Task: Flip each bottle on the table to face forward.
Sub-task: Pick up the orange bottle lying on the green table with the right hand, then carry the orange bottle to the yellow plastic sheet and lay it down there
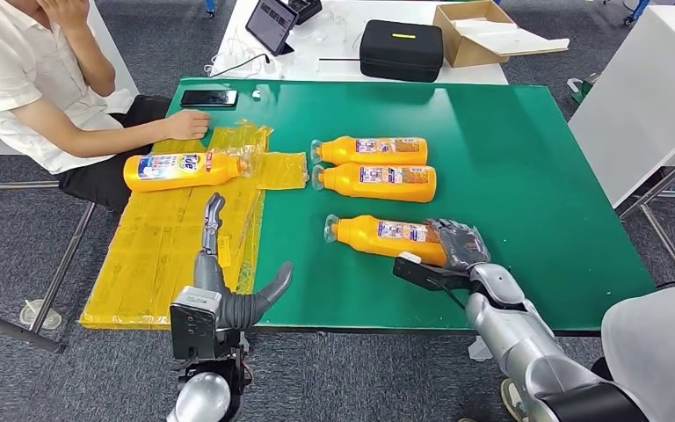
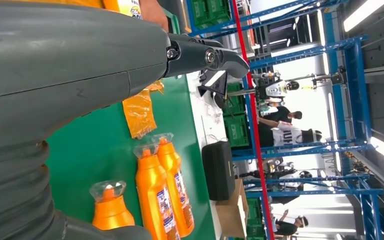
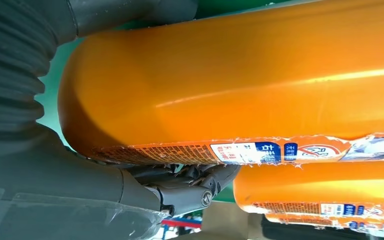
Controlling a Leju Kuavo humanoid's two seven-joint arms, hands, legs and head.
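Right hand (image 1: 459,244) grasping the base of the nearest orange bottle (image 1: 378,236), which lies on its side on the green table (image 1: 527,176).
Left hand (image 1: 228,264) hovers released, fingers apart, over the yellow plastic sheet (image 1: 141,255); two bottles (image 1: 373,167) lie farther off, a fourth bottle (image 1: 180,169) far left.

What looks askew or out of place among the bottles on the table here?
The nearest bottle, gripped at its base by the right hand, lies angled, while the two bottles behind it lie parallel. A fourth bottle sits apart on the yellow sheet. No spill shows.
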